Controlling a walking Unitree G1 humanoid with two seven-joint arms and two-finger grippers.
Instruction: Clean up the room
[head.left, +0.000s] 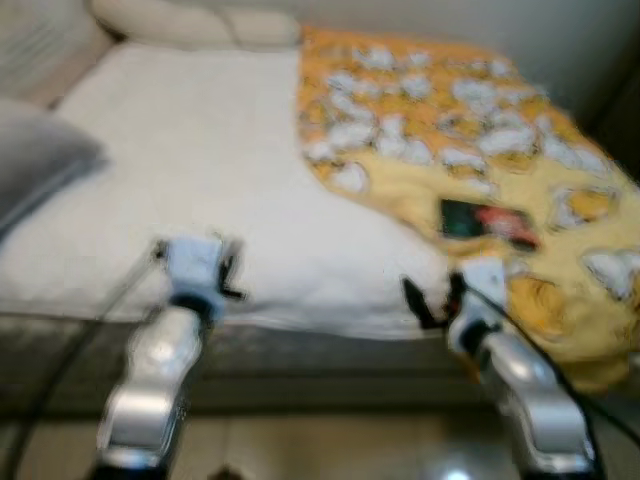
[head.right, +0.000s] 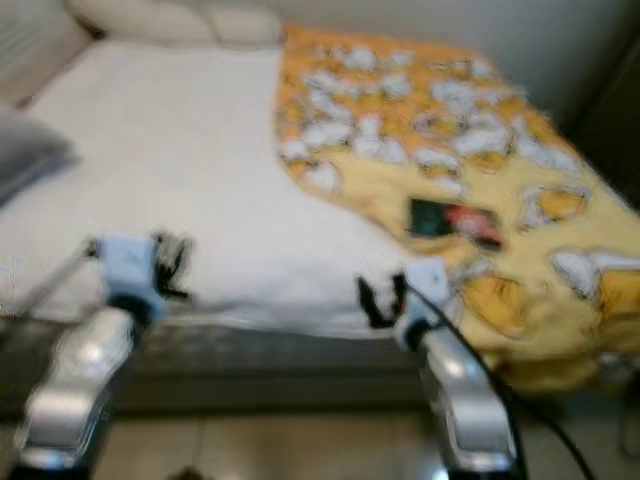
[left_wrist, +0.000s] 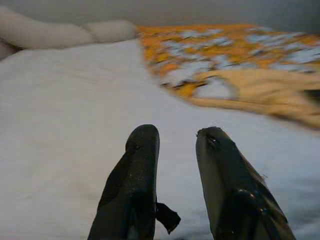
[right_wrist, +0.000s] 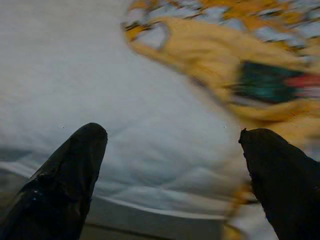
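The head views, blurred, look down on a bed with a white quilted cover. A yellow blanket with white patches lies over the bed's right half, reaching the near right corner. On the blanket, near the bed's front edge, lies a small dark green and red packet. Cream pillows sit at the head of the bed and a grey cushion at its left edge.

Both arms reach toward the bed's front edge. The left pincer hovers low over the white cover, fingers a small gap apart and empty; its wrist view shows the pillows and the blanket's edge beyond. The right pincer is spread wide and empty at the mattress edge, and its wrist view brings the packet close, lying on the blanket ahead.
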